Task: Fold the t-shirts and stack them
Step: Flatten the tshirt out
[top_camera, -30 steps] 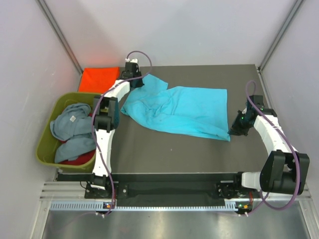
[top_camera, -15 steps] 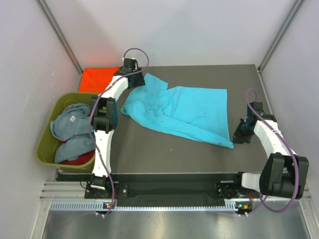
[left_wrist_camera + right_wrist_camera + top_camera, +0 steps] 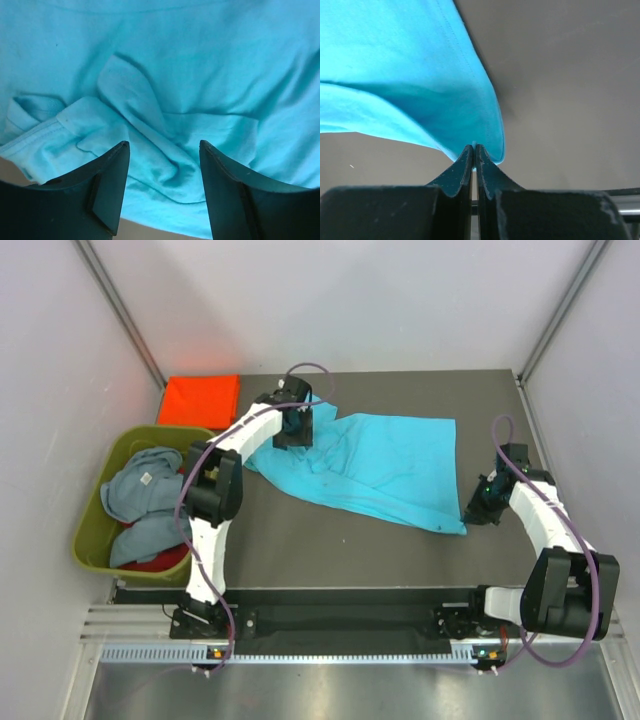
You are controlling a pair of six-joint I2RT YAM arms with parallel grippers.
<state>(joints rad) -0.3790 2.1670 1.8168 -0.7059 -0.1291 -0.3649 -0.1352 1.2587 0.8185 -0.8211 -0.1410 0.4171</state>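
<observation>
The turquoise t-shirt [image 3: 370, 465] is lying spread but rumpled on the dark table [image 3: 330, 550], across from the olive-green tub [image 3: 88, 525] on the right arm's side.

Nearest, and well apart from the tub, the right gripper [image 3: 473, 146] is pinching the shirt's near corner, its jaws pressing together on the hem. Inside the tub, a grey-blue t-shirt [image 3: 140, 490] is lying crumpled over a red one [image 3: 165, 560]. Level with the tub's far end, the left gripper [image 3: 162, 145] is hovering over the shirt's bunched end with its jaws standing apart and holding nothing. Just beyond the tub's far rim, an orange-red t-shirt [image 3: 200, 398] is sitting folded flat.

The right pinch is catching only a thin edge, so a firm pull may be slipping it free. With the other end loose, pulling is likely to drag the whole shirt rather than flatten it. The left jaws, closing on that bunch, could be trapping several layers and locking in creases.

The shirt is a soft, matte knit with a stitched hem and overlapping ridges. The tub is smooth, hard plastic with rounded corners, and the fingers are black, rigid wedges.
</observation>
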